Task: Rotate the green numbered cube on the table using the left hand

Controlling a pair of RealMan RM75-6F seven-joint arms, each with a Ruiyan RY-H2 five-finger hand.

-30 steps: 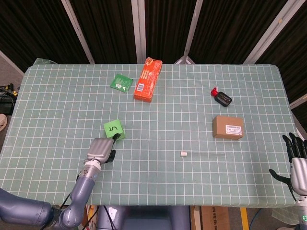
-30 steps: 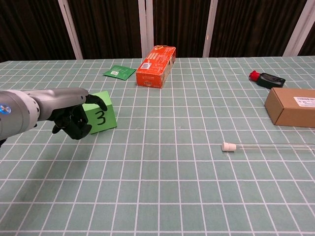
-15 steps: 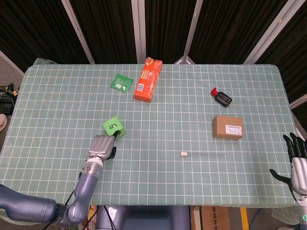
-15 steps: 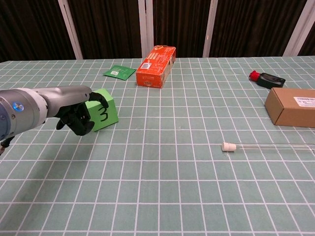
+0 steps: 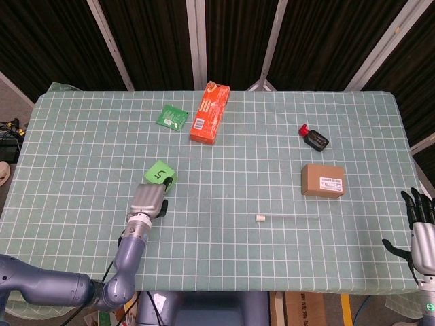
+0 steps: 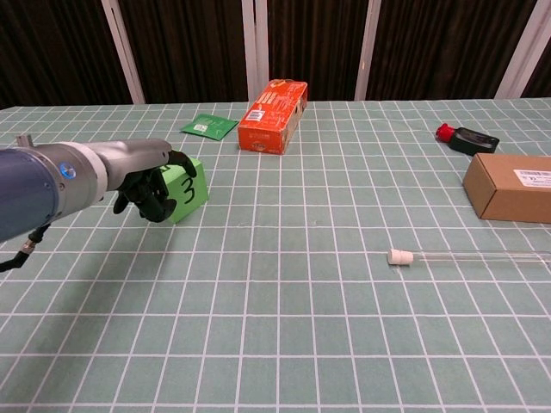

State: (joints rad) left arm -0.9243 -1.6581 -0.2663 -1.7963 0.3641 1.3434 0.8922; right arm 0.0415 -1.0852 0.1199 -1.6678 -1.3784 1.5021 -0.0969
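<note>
Fingers (image 6: 155, 191) of left hand (image 5: 149, 200) curl around near-left side of green numbered cube (image 6: 185, 191), apparently gripping. Cube sits skewed to grid lines on table (image 5: 272, 163), turn seemingly under way, unfinished. Right hand (image 5: 421, 231) idle, fingers apart, holding nothing.

**Layout on the table**

The numbered cube (image 5: 161, 175) was set left of centre on the table (image 5: 81, 136), the left robot hand (image 5: 149, 200) touching its near side. Behind it a packet (image 5: 170, 116) and a carton (image 5: 210, 112) were placed; to the right, a box (image 5: 323, 180).
</note>
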